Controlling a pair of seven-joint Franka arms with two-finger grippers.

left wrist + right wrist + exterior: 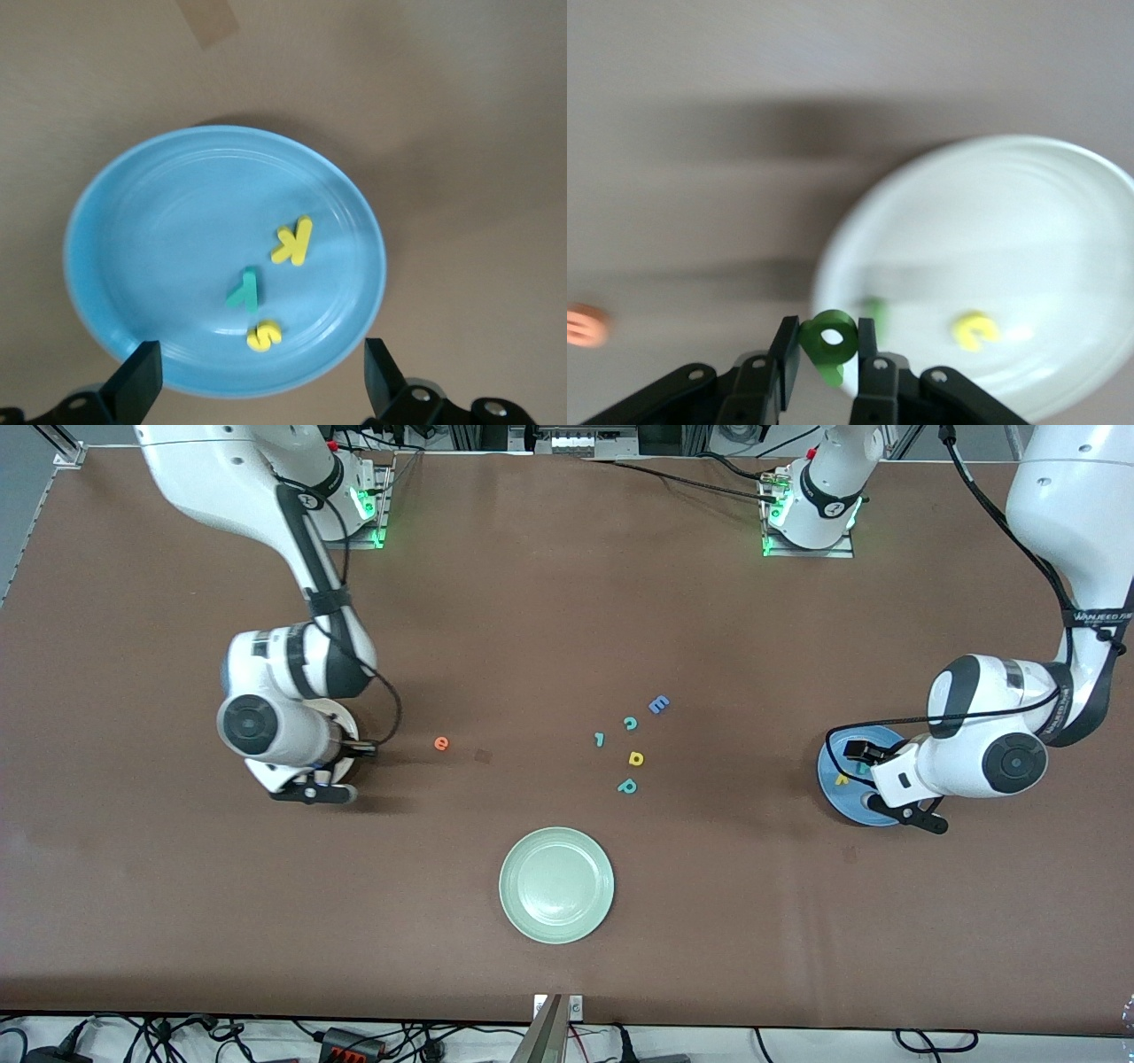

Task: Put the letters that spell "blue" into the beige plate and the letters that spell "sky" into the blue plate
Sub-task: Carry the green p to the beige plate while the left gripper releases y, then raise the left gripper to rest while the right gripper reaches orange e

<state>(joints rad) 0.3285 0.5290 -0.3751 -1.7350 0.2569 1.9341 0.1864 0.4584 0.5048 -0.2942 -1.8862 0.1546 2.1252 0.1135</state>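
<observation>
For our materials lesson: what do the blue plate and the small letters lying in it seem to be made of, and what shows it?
The blue plate: probably glazed ceramic or hard plastic; its smooth surface shows soft sheen and moulded rings, which leaves either open.
The yellow k, teal y and yellow s: likely foam; they look matte, thick and flat-cut, with no shine.

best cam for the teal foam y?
Left wrist view: the teal foam letter y lies unobstructed in the round sky-blue plate. In the front view the left arm covers most of that plate; the right wrist view misses it.
</observation>
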